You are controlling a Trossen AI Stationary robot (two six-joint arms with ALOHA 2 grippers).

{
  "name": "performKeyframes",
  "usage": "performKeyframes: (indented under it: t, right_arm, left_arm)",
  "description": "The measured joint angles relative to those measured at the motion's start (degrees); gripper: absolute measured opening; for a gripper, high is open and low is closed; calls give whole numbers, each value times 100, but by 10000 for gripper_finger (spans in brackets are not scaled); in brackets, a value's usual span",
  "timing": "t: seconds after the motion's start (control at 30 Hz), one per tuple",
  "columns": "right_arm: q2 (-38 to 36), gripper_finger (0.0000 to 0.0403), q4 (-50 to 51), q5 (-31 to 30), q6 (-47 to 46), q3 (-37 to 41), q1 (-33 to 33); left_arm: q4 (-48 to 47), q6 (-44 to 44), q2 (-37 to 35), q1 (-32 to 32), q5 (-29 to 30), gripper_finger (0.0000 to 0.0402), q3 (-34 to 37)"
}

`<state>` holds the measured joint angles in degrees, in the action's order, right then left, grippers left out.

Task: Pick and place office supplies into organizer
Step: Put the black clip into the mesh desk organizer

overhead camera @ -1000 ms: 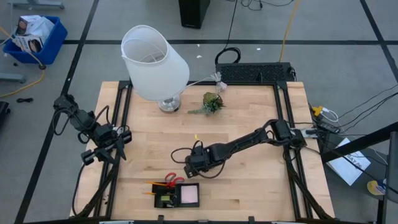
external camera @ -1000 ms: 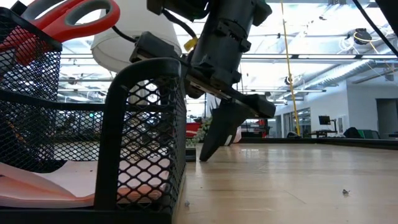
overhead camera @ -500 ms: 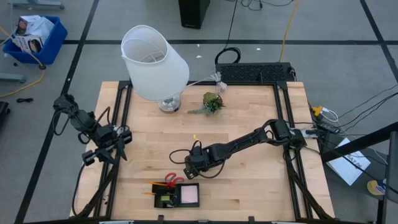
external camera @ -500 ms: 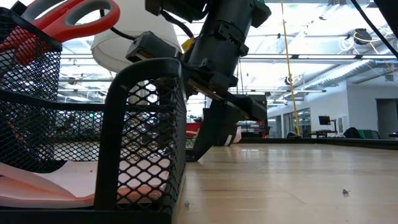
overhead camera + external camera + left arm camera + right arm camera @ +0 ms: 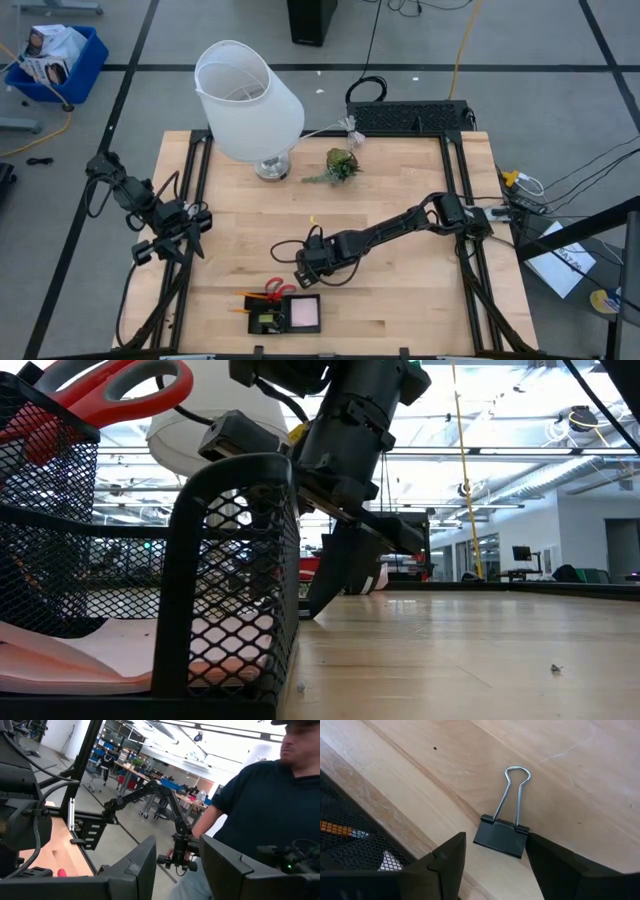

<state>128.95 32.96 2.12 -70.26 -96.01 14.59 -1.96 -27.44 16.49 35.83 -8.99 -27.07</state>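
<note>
A black binder clip with silver wire handles lies flat on the wood just beside the organizer. My right gripper is low over it, open, with one finger on each side of the clip's body. The black mesh organizer stands at the table's near edge and holds the pink sticky pad, the red-handled scissors and the orange pencils. A small yellow tag sits on the right arm's cable. My left gripper waits open at the table's left edge.
The white lamp and the green plant sprig stand toward the far side, with the black keyboard-like box behind the far edge. The organizer's mesh wall rises close beside the right gripper. A person in a dark shirt stands beyond the table.
My right gripper has moved a little toward the table's left, closer to the organizer's wall, staying low over the table. Nothing else has moved.
</note>
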Motion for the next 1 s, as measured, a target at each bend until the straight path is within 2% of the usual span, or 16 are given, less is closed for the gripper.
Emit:
performKeyframes:
  t: [0.2,0.87,1.0]
  right_arm:
    - [0,203,-8,-209,65,2,-12]
    - [144,203,-88,-84,-124,7,-80]
    - [164,203,185,-81,-107,7,-83]
  left_arm:
    - [4,10,0,-2,2,152,0]
    - [6,13,0,-2,15,152,0]
    - [4,15,0,0,15,152,0]
